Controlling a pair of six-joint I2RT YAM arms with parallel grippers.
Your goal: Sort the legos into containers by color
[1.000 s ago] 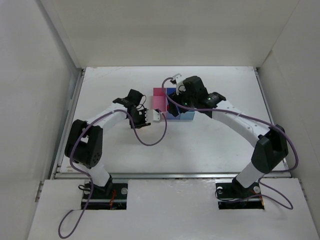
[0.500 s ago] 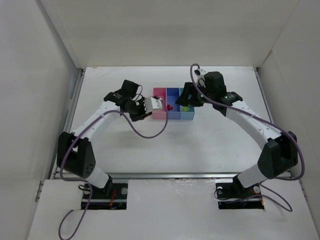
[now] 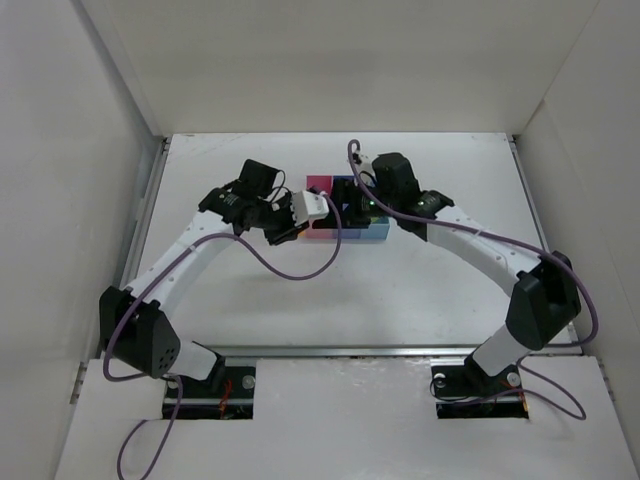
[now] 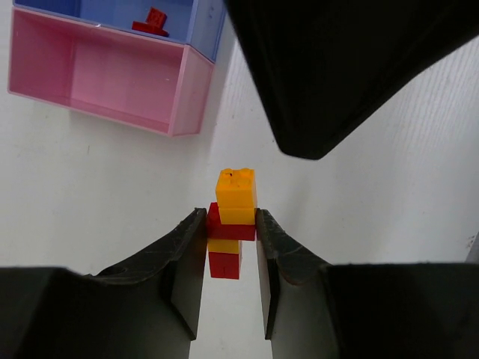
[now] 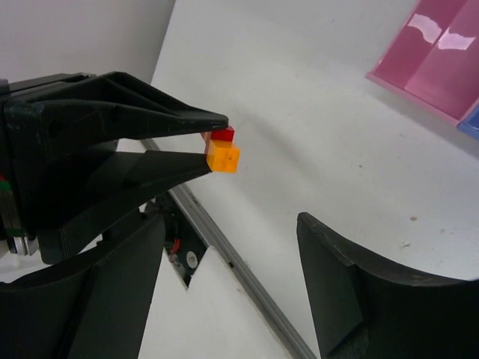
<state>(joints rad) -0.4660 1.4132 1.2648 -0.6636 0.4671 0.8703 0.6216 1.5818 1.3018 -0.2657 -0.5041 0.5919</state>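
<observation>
Clearly the left gripper (image 4: 230, 218) is clamped on a short stack of bricks (image 4: 232, 228). Its two fingers pinch the red brick (image 4: 231, 223) near the middle, and an orange brick (image 4: 236, 196) sticks out past the fingertips. The stack is held in the air above the table (image 4: 90, 194), just beside the near corner of the pink bin (image 4: 97, 75).

The right gripper (image 5: 230, 224) faces it with its jaws well apart and nothing between them. In the right wrist view the orange brick sits ahead of the gap, not yet inside it.

The step in hand looks like pulling the stuck bricks apart so each colour can go to its own bin. Next, the right gripper probably needs to move forward until its fingers straddle only the orange brick. It would then close and twist or pull the brick off while the left grip holds firm.

Beyond the pink bin, the blue bin (image 4: 112, 15) already holds a loose red piece (image 4: 153, 21). The part of the pink bin in view looks empty. From above, both arms meet over the left end of the tray (image 3: 376, 233).
</observation>
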